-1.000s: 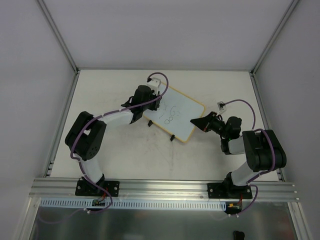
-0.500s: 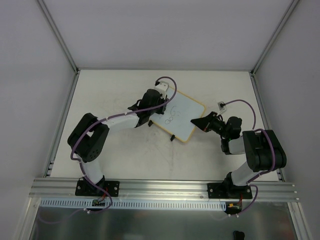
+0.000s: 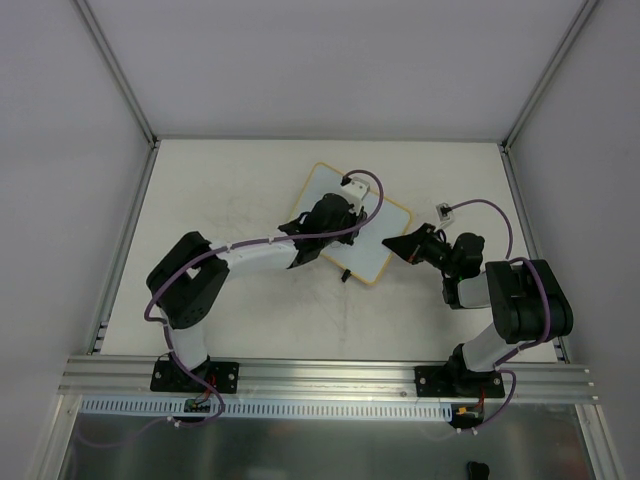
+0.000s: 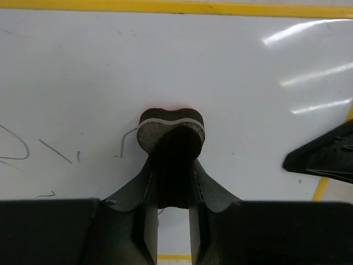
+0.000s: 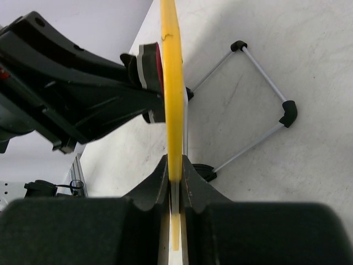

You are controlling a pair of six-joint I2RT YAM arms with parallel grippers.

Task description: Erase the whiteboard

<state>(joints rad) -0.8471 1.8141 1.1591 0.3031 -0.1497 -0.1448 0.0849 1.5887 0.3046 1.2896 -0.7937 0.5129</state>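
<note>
— Top view?
— Propped whiteboard [image 3: 322, 185] on the bench [image 3: 220, 190], long axis slanting far-left to near-right; left hand [image 3: 338, 208] over it, right hand [image 3: 392, 243] at its right edge.
— Left wrist?
— Clamped on eraser [image 4: 171, 122], pressed to board; scribbles [image 4: 16, 148] leftward of it.
— Right wrist?
— Pinched shut on the yellow frame [image 5: 172, 66], steadying. Wipe rightward next, probably.

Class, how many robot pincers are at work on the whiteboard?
2. The left pincer presses a small grey-and-red eraser pad on the white, yellow-framed rectangular whiteboard's face; the right pincer grips its right edge.
</note>
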